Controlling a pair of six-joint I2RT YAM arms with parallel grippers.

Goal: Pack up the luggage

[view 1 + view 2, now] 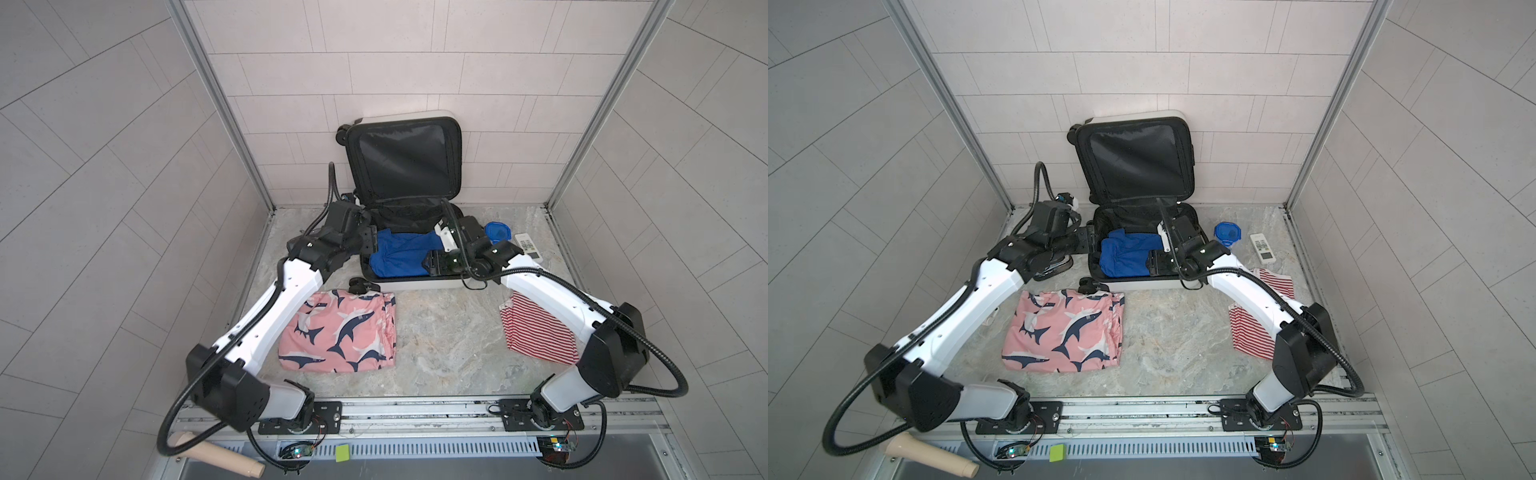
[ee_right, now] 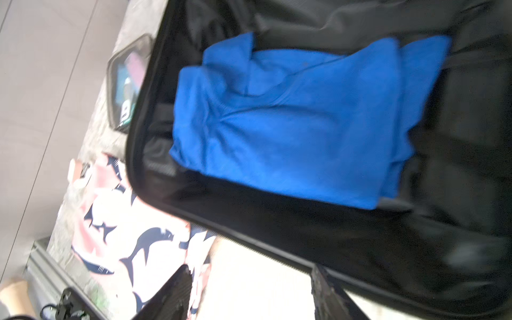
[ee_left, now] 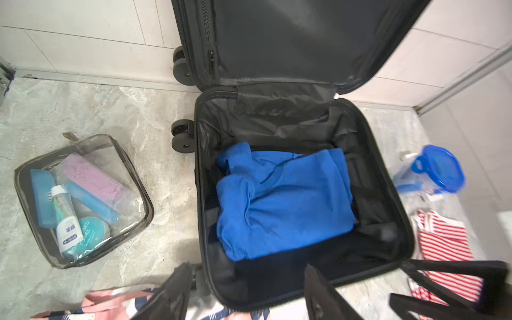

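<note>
The luggage (image 1: 415,286) is lying open against the back wall (image 1: 415,75), holding a blue shirt (image 1: 399,257). The left gripper (image 3: 246,277) is hovering at its left rim and the right gripper (image 2: 250,277) over its right side, both with jaws apart, gripping nothing. Shark-print cloth (image 1: 340,332) and striped cloth (image 1: 536,332) are lying in front.

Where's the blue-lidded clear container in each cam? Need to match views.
Top view: blue-lidded clear container on the table, between the small white hard-shell suitcase and a white remote.
Top view: container beside the remote, same spot.
Left wrist: container just outside the suitcase wall, near a red-striped cloth.
Right wrist: not in view.
Shared landmark: blue cloth inside the suitcase.
</note>
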